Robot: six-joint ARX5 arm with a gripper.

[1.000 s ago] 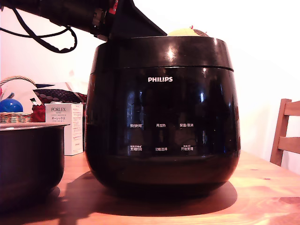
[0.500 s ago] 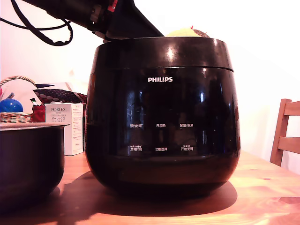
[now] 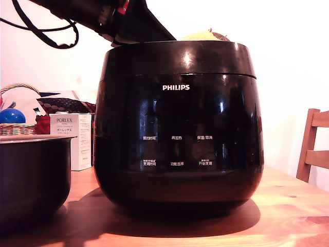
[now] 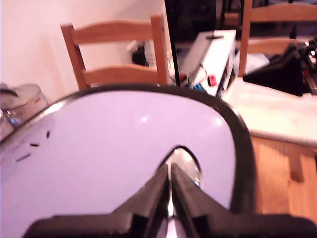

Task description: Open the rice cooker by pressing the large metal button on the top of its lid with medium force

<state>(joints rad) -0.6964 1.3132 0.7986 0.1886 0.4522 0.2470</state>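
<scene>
In the exterior view, the large glossy black rounded rice cooker stands mid-table on the orange wooden table, a smaller plain black pot at the table's left edge; the dark arm above has tilted slightly more steeply since a second ago. In the wrist view, the black gripper, fingers pressed nearly together and holding nothing, sits over the shiny metal button on the round glossy lid, wooden chairs beyond.
</scene>
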